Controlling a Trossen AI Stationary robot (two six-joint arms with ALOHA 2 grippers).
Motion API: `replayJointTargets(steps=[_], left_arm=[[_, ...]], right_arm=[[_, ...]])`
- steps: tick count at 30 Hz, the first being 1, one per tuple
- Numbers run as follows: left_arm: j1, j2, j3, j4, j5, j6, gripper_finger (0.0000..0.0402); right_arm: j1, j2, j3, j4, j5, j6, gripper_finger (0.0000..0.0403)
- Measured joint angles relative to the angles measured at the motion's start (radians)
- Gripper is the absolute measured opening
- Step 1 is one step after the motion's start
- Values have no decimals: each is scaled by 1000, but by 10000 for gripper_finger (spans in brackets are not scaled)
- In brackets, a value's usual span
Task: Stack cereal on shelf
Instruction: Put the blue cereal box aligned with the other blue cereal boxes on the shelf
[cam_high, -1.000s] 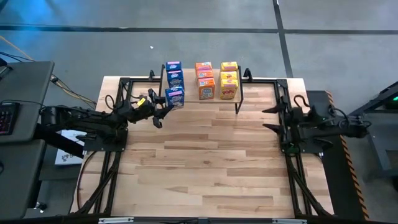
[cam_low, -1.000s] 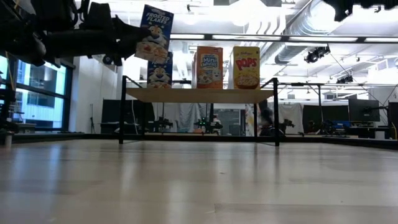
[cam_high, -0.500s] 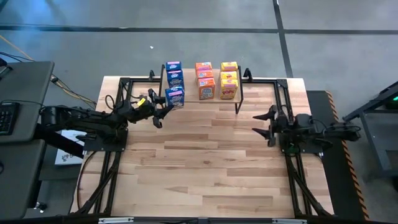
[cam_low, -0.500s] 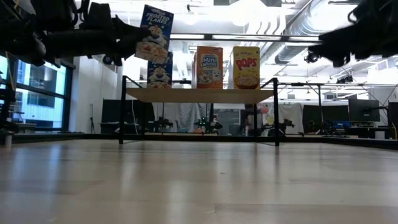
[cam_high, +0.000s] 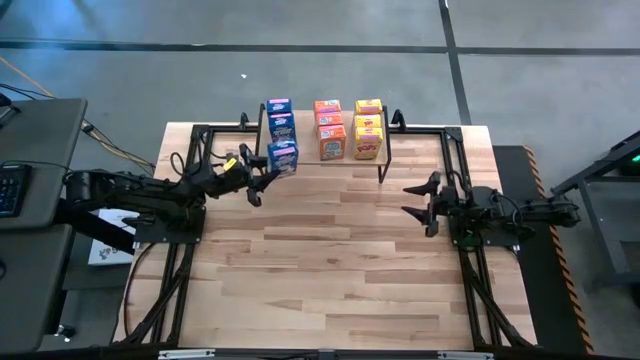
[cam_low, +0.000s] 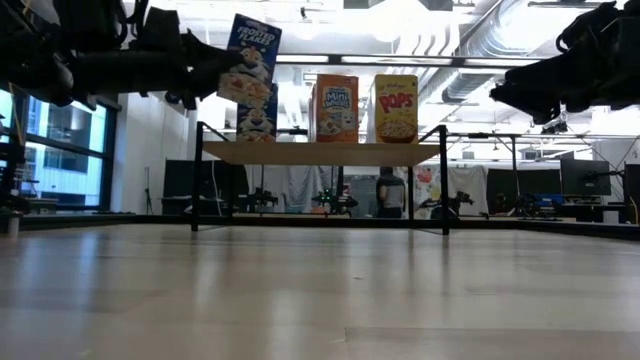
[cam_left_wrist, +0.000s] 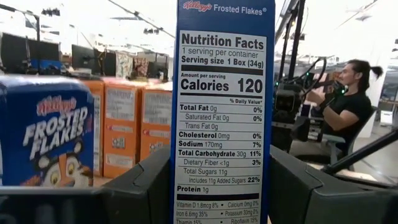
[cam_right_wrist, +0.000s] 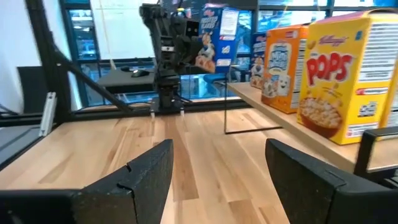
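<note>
Wood planks spread under us, a broad tabletop (cam_high: 320, 260) on a grey floor, and at its far edge we find the shelf (cam_low: 320, 152), a pale plank on thin dark legs.

We look to the left gripper (cam_high: 268, 166) first: it hangs above the table at the shelf's near left corner, jaws closed on the broad faces of a blue Frosted Flakes box (cam_high: 282, 157). In the left wrist view we see that box (cam_left_wrist: 222, 112) upright between the two dark fingers (cam_left_wrist: 146, 186), its nutrition panel facing the camera. From the low view we see it raised and slightly tilted, held higher than the boxes that stand on the plank.

Just beyond that gripper, two more blue boxes (cam_high: 280, 116) sit in a row on the shelf. Off to its side stand the orange boxes (cam_high: 329, 128), then the yellow Pops boxes (cam_high: 368, 128) farthest from it.

Now the right gripper (cam_high: 420, 199): we see it over the table's right side, well apart from the shelf, jaws spread and holding nothing. Ahead of it and off to one side, the Pops box (cam_right_wrist: 339, 81) is the nearest carton.

Behind the table we catch a person (cam_left_wrist: 345, 99) seated in the room.
</note>
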Motion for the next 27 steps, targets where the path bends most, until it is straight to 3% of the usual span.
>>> replayJointTargets(steps=[18, 27], left_arm=[[0, 1, 0, -25, -10, 30, 184], [22, 57, 0, 15, -37, 36, 184]], right_arm=[[0, 0, 0, 0, 4, -1, 248], [0, 0, 0, 0, 4, -1, 248]])
